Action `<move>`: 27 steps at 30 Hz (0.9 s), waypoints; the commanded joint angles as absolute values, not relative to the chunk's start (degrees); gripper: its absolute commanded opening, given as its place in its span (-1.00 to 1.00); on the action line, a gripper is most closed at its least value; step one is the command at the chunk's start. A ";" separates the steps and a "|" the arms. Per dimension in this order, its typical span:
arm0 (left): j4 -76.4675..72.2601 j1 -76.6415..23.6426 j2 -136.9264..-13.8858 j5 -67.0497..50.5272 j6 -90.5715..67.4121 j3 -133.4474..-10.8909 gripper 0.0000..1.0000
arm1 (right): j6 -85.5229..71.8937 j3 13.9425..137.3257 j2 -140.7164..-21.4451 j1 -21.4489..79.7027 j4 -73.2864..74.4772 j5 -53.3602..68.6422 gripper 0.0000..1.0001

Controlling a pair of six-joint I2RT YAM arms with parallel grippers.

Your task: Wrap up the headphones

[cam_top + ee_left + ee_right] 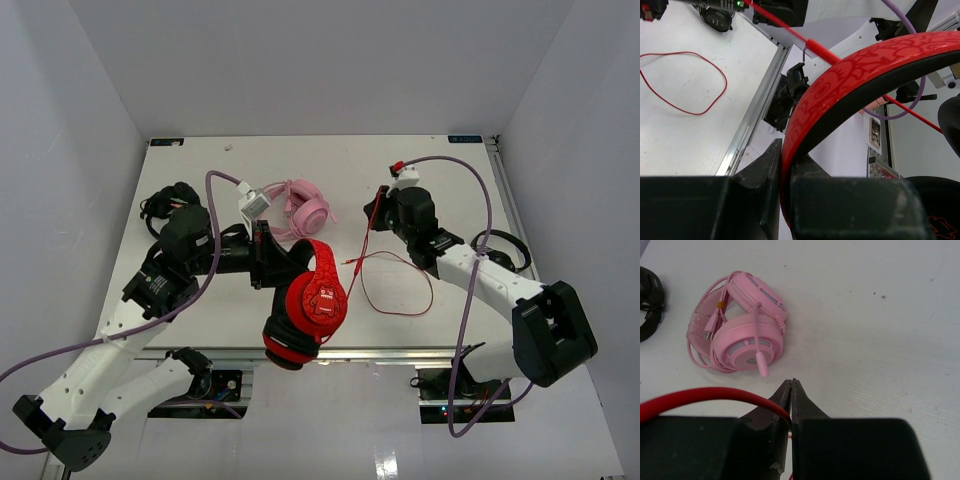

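The red headphones (316,296) hang in the air over the table's front edge, held by the band. My left gripper (270,258) is shut on the red band (865,75) with its black inner lining; the band runs up out from between the jaws (785,150). The thin red cable (398,296) runs from the headphones to a loose loop on the table, which also shows in the left wrist view (670,100). My right gripper (376,208) is shut on the cable (700,395), which enters between its closed fingertips (791,383), above the table's middle.
Pink headphones (300,205) lie at the back centre, just beyond my right gripper in its wrist view (745,335). Smaller black headphones (499,250) lie at the right edge. Another black object (165,200) lies at the left edge. The table's front rail (757,107) is below the band.
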State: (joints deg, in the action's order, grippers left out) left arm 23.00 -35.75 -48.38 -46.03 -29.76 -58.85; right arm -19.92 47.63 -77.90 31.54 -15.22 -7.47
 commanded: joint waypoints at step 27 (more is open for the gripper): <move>19.90 -37.52 -53.39 -55.08 -28.25 -59.11 -1.00 | -9.96 70.61 -95.06 37.11 -6.19 -10.93 -0.85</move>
